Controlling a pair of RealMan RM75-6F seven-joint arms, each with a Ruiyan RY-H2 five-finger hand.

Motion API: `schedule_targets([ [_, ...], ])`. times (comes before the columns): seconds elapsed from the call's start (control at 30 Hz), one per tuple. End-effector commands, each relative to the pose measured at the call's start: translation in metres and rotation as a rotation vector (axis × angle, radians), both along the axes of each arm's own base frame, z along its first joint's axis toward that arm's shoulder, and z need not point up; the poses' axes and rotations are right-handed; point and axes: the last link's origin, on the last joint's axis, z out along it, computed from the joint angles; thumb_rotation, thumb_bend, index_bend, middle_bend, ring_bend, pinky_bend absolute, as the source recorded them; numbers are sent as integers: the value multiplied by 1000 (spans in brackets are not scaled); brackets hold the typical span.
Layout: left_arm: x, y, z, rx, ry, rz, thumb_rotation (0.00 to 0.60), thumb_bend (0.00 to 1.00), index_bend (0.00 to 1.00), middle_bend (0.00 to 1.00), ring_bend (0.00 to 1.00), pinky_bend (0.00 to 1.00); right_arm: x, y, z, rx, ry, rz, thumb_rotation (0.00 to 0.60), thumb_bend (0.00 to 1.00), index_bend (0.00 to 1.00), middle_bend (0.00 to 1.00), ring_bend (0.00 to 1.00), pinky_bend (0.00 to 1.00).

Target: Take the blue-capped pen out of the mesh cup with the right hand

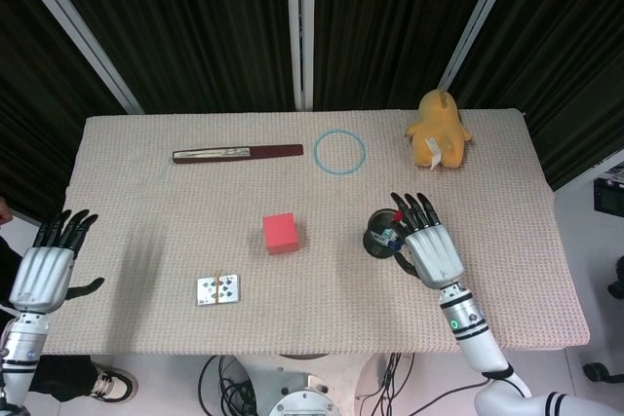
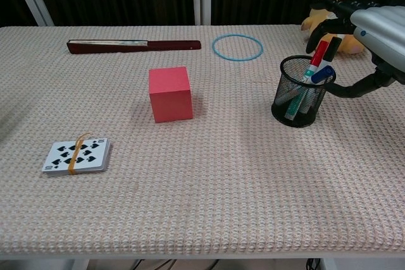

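The black mesh cup [image 1: 378, 241] [image 2: 297, 96] stands right of the table's middle and holds several pens. The blue-capped pen [image 2: 323, 74] leans toward the cup's right rim, beside a red-capped pen [image 2: 319, 52] and a black-capped one. My right hand [image 1: 429, 248] [image 2: 374, 28] hovers at the cup's right side. Its fingers [image 2: 329, 18] arch over the pen tops and the thumb [image 2: 354, 88] reaches toward the cup's wall; it holds nothing. My left hand [image 1: 41, 275] is spread open past the table's left edge, seen only in the head view.
A pink cube [image 1: 281, 233] [image 2: 169, 93] sits mid-table, with a banded deck of cards [image 1: 217, 289] [image 2: 76, 155] in front of it to the left. At the back lie a dark folded fan [image 1: 237, 153] [image 2: 133, 45], a blue ring [image 1: 315, 152] [image 2: 212, 47] and a yellow plush [image 1: 439, 131] [image 2: 324, 6].
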Motion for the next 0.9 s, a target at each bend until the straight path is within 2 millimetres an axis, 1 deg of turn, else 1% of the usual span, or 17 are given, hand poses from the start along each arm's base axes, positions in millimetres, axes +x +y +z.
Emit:
schedule_targets([
  [0.03, -1, 0, 0, 1, 0, 1, 600, 42, 98, 53, 0, 60, 0, 0, -2, 1, 0, 3, 600, 227, 381, 0, 0, 0],
  [0.37, -5, 0, 2, 7, -2, 10, 600, 42, 98, 53, 0, 60, -3, -2, -5, 0, -6, -10, 600, 246, 434, 0, 0, 0],
  [0.6, -5, -1, 2, 8, 0, 14, 600, 41, 98, 53, 0, 59, -3, -2, -5, -7, -8, -9, 600, 272, 519, 4, 0, 0],
  [0.9, -6, -1, 2, 3, 1, 17, 600, 41, 98, 53, 0, 59, -4, -3, -6, -9, -9, -15, 600, 286, 550, 9, 0, 0],
])
